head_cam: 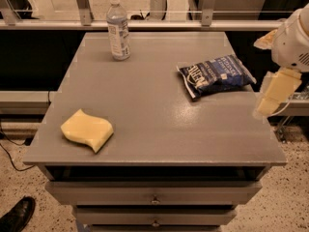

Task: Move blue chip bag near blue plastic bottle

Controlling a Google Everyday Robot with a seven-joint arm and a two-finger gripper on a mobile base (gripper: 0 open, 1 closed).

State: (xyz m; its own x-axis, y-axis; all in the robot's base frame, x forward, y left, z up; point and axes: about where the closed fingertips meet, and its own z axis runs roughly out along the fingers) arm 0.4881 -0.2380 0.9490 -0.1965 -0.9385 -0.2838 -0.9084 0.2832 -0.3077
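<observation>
The blue chip bag lies flat on the right side of the grey table, near its right edge. The blue plastic bottle stands upright with its white cap on at the back left of the table. My gripper hangs off the table's right edge, to the right of the bag and a little nearer the front, pointing down. It is apart from the bag and holds nothing that I can see.
A yellow wavy sponge lies at the front left of the table. Drawers sit under the tabletop. A metal rail runs behind the table. A black shoe is on the floor at the lower left.
</observation>
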